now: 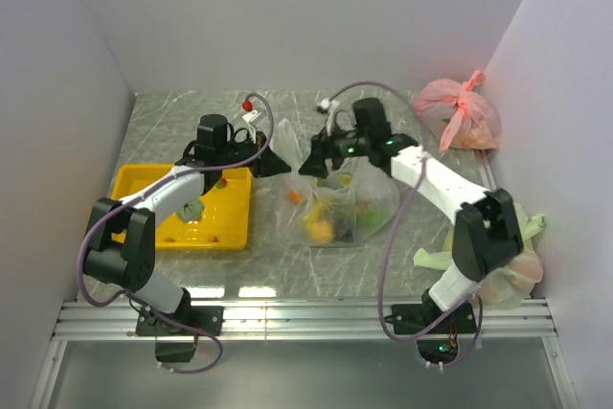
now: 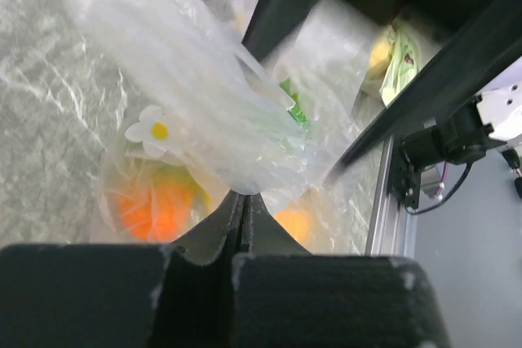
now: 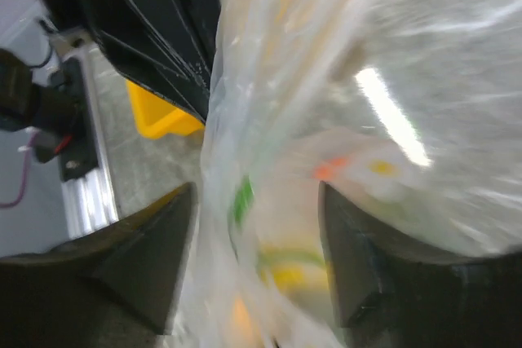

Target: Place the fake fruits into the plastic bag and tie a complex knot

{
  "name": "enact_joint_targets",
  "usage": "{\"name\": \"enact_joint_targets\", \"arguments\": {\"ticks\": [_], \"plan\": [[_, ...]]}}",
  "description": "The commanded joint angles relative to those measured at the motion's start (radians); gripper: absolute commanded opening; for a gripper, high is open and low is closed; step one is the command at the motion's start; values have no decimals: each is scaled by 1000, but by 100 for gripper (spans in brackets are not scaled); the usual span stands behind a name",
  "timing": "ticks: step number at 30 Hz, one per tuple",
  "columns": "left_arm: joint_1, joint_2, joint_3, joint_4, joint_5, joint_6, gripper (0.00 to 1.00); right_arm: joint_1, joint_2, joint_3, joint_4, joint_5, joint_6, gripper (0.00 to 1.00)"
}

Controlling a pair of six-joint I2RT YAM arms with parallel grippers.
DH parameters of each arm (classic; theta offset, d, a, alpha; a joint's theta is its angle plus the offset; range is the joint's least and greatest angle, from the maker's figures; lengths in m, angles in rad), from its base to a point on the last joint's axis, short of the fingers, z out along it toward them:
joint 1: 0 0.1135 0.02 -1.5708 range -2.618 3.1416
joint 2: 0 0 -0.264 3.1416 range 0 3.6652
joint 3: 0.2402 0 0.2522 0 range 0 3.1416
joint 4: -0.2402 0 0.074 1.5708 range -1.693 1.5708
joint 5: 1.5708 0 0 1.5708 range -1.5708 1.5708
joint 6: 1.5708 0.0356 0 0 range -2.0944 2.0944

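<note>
Clear plastic bag sits mid-table, near the yellow tray, fruits already inside; left gripper clamped shut on a bunched strip of the film; right gripper fingers apart, film loose between them; film looks thin, limp, slippery, load probably light; best pinched at gathered handle ends, not the belly.

**Grey marbled bench boxed in by pale walls**

Plain, pale panels close three sides: a back wall, a left wall and a right wall. The bench top has a soft sheen, with bright light patches near its front edge, where a metal rail runs across.
</note>
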Motion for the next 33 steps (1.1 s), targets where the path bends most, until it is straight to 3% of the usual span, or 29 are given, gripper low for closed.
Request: {"name": "enact_joint_targets", "arguments": {"ticks": [1,2,5,7,8,12,14,22,25,29,30,33], "plan": [[5,-23,49,-125,30,85,0,-79,-154,106,-192,19,-150,78],[7,-20,57,-139,27,94,0,-89,-197,121,-227,7,-167,85],[12,-9,86,-182,27,125,0,-163,-286,160,-354,11,-204,87],[12,-1,112,-196,27,133,0,-230,-323,126,-405,11,-202,93],[12,5,126,-204,29,136,1,-314,-333,117,-477,13,-214,94],[12,23,170,-270,30,173,4,-532,-280,106,-659,-77,-295,94],[12,31,190,-300,29,194,11,-579,-227,109,-724,-100,-311,94],[1,33,192,-308,42,176,39,-610,-41,62,-608,-219,-199,95],[-4,36,201,-310,33,171,43,-607,21,72,-559,-237,-168,94],[-5,55,227,-299,33,150,41,-582,79,95,-523,-304,-144,77],[-7,62,233,-297,41,144,39,-570,84,103,-523,-305,-150,65],[-16,71,262,-297,55,141,31,-522,84,105,-522,-311,-161,46]]}}
